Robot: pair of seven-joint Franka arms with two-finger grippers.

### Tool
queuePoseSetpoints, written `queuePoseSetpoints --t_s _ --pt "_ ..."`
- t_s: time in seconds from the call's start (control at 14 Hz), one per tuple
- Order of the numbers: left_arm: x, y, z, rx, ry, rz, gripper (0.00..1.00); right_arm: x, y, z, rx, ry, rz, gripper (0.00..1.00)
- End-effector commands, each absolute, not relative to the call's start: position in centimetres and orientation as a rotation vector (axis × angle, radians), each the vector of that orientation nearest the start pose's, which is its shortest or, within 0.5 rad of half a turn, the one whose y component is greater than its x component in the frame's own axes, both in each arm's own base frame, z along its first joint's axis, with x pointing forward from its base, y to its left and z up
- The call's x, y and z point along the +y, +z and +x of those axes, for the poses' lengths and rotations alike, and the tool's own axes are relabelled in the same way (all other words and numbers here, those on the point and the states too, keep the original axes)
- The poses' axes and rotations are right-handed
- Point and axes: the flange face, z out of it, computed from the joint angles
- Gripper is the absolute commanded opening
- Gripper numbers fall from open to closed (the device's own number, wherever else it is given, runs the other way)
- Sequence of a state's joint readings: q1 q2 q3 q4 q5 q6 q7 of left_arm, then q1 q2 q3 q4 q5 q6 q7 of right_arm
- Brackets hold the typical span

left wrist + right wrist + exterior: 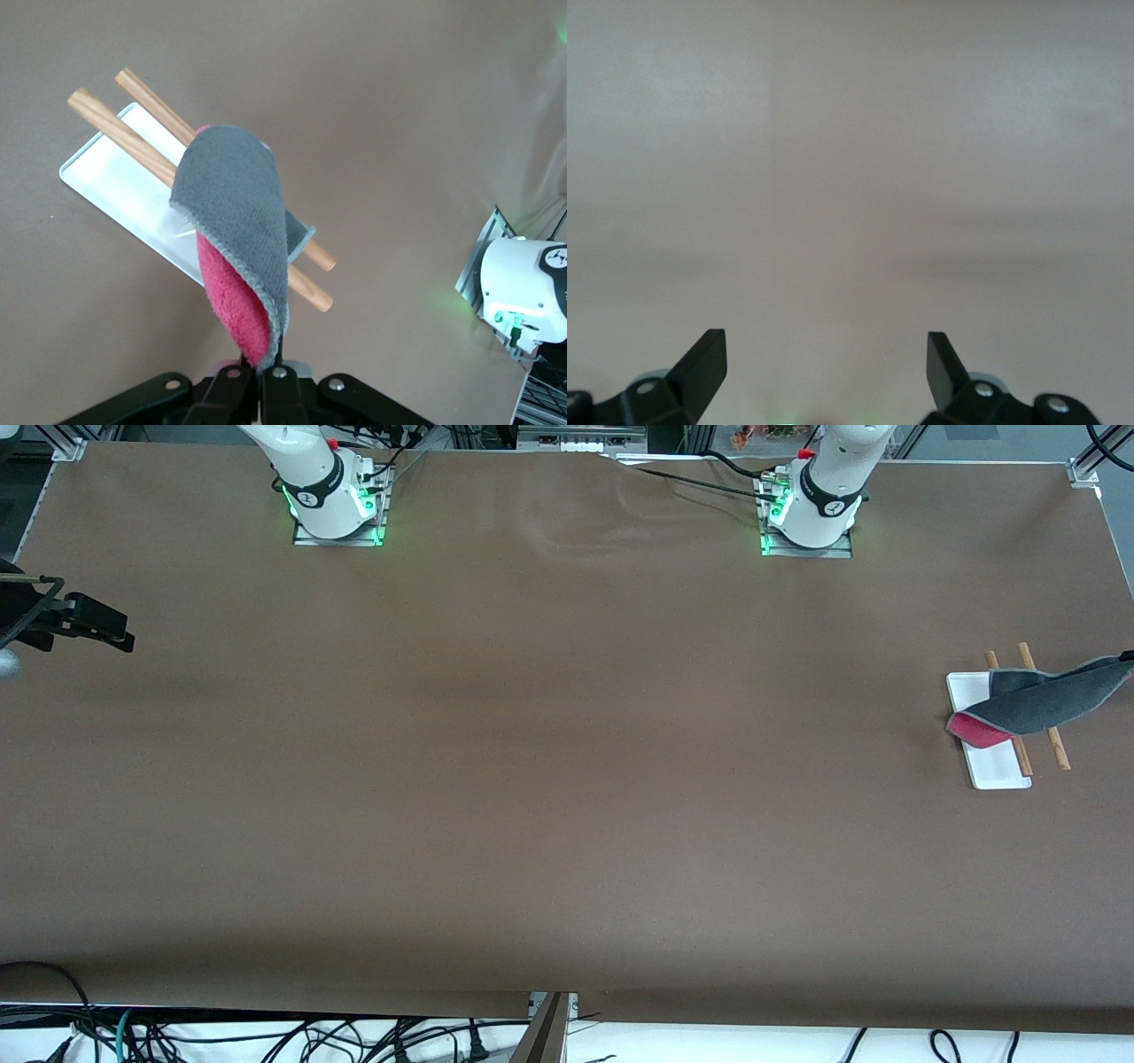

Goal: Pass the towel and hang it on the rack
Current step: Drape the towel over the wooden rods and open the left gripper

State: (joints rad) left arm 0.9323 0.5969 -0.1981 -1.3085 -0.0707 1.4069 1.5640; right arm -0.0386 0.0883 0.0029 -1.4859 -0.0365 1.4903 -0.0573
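Fuzzy grey towel [235,208] over round wooden rack [115,164] rods

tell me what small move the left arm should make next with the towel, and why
Probably lower and open. The left gripper is shut on one end of the towel, which is already draped across the rack's rods, pink side hanging. Releasing should let it settle there. The right gripper waits open over bare table.

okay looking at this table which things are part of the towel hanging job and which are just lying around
Part of the job:
towel, pinched at one end by the left gripper, its free end draped over the rack
rack, white base with two wooden rods, at the left arm's end of the table
right gripper, open, waiting over bare table

Just lying about:
cables off the table's edge nearest the front camera
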Motion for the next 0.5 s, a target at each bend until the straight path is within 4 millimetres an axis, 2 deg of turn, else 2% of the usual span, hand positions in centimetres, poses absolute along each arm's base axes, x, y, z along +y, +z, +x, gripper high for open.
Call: queuePoseSetpoints --t_s 0.0,0.21,0.29,0.36,0.43 --pt "48.2 35.4 47.6 -1.120 -0.038 2.380 0.00 -2.7 60.8 57.1 -0.069 0.130 -3.155 1.00" --pt "50.0 34.4 46.8 -1.153 -0.020 2.411 0.00 -2.8 60.9 57.2 -0.066 0.128 -3.157 1.00" --pt "50.1 34.2 46.9 -1.162 -0.016 2.412 0.04 -2.7 60.9 57.2 -0.069 0.128 -3.155 1.00" --pt "50.2 34.1 46.8 -1.159 -0.020 2.414 0.32 -2.7 60.9 57.2 -0.069 0.128 -3.155 1.00" --pt "50.3 34.1 46.7 -1.157 -0.017 2.415 0.99 -2.7 60.9 57.2 -0.069 0.128 -3.155 1.00"
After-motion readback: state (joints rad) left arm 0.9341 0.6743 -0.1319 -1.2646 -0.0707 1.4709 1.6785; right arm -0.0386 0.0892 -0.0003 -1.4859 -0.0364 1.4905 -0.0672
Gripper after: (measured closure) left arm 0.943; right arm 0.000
